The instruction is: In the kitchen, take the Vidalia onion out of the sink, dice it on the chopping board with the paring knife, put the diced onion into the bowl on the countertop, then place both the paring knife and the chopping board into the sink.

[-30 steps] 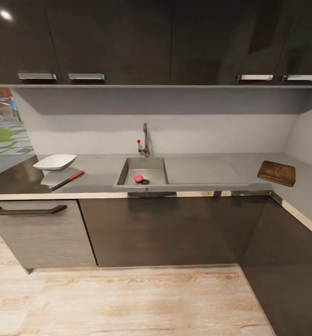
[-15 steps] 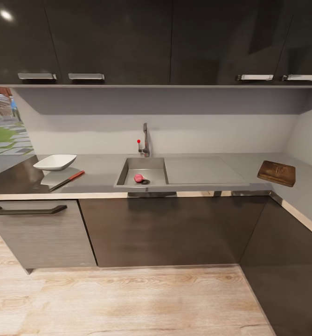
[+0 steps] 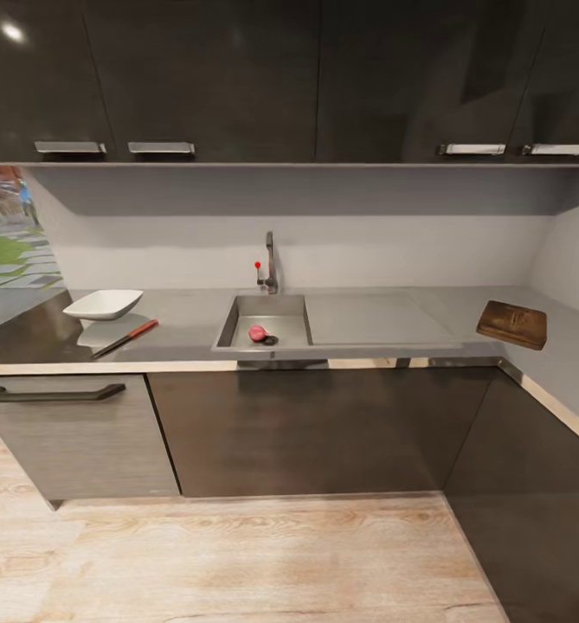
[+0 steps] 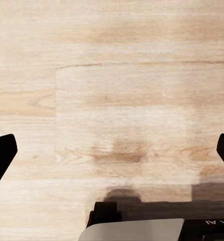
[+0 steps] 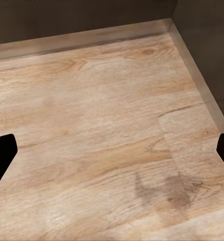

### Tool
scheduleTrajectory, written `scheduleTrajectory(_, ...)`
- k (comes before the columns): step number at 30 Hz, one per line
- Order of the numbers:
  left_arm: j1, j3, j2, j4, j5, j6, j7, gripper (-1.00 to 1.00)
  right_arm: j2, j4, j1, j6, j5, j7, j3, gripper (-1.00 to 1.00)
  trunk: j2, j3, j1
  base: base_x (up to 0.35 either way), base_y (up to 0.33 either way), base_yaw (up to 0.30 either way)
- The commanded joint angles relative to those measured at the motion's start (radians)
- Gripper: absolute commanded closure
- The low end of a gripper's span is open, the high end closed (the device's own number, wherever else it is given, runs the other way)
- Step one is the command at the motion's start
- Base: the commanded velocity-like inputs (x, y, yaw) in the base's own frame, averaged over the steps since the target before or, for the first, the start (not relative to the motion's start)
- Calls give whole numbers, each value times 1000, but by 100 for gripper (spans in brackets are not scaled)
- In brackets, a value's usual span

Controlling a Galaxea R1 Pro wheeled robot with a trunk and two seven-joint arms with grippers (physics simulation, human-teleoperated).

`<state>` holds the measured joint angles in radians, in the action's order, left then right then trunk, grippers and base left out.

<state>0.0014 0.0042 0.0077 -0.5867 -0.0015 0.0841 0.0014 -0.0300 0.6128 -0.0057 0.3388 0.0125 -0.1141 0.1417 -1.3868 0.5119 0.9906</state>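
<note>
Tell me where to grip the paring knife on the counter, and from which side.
Grip the paring knife by its reddish handle, the end toward the sink, likely from above: it lies flat on the countertop, so only a top-down pinch across the handle fits. The dark blade points toward the front-left, below the bowl, which stands close enough to keep clear of.

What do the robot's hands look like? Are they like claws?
A little! In the wrist views, each gripper ends in two black fingers with pointed, wedge-shaped tips. The left gripper has one finger at each side of its picture, above a pale grey body part with faint lettering. The right gripper has the same black fingers.
</note>
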Motion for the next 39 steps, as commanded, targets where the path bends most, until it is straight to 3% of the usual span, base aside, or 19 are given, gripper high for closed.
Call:
scheduleTrajectory(1, 0, 0, 0, -2, 0, 2, 0, -100, -1, -1, 0, 3, 1, 1, 3, -100, 7, -2, -4, 0, 0, 0)
scheduleTrajectory(39, 0, 0, 0, -15, 5, 0, 0, -100, -1, 1, 0, 5, 0, 0, 2, -100, 273, -122, -150, 0, 0, 0)
